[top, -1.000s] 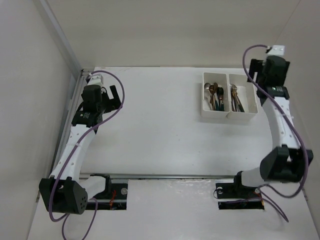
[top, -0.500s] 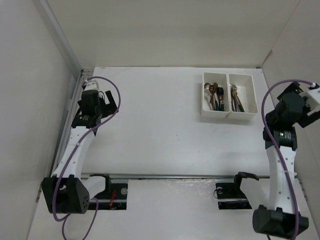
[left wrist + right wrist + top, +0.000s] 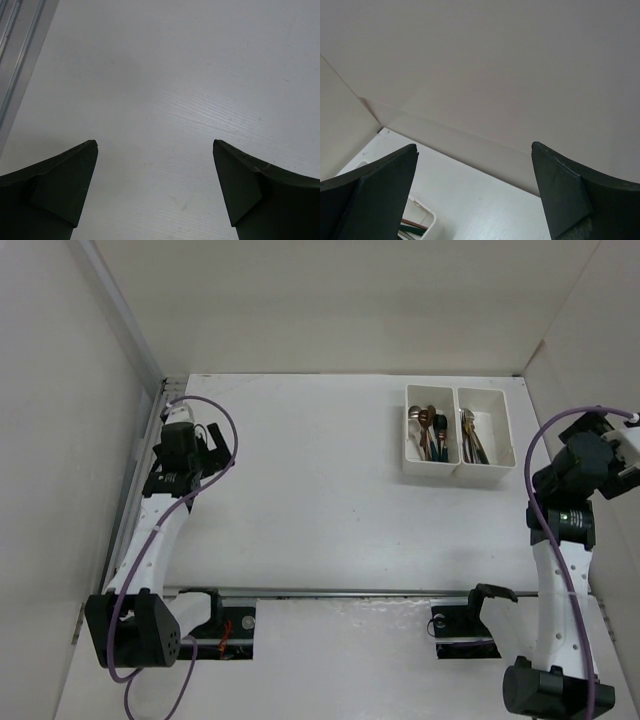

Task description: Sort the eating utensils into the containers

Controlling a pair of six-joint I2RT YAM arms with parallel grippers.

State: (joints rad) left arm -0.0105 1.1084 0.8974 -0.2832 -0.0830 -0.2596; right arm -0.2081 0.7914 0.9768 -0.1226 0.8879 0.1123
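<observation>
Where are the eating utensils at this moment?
In the top view the eating utensils lie inside both compartments of the joined white containers, which sit toward the far right of the table.

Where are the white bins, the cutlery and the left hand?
white bins (image 3: 432,396), top view, left bin's bare floor
cutlery (image 3: 429,437), top view, handles in left bin
left hand (image 3: 154,144), left wrist view, midway between fingertips

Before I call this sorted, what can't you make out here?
Top view: utensils in the bins too small to count or tell forks from spoons.
Right wrist view: one bin corner only, cut off by the bottom edge.
Left wrist view: bare table only; bins out of frame.
</observation>
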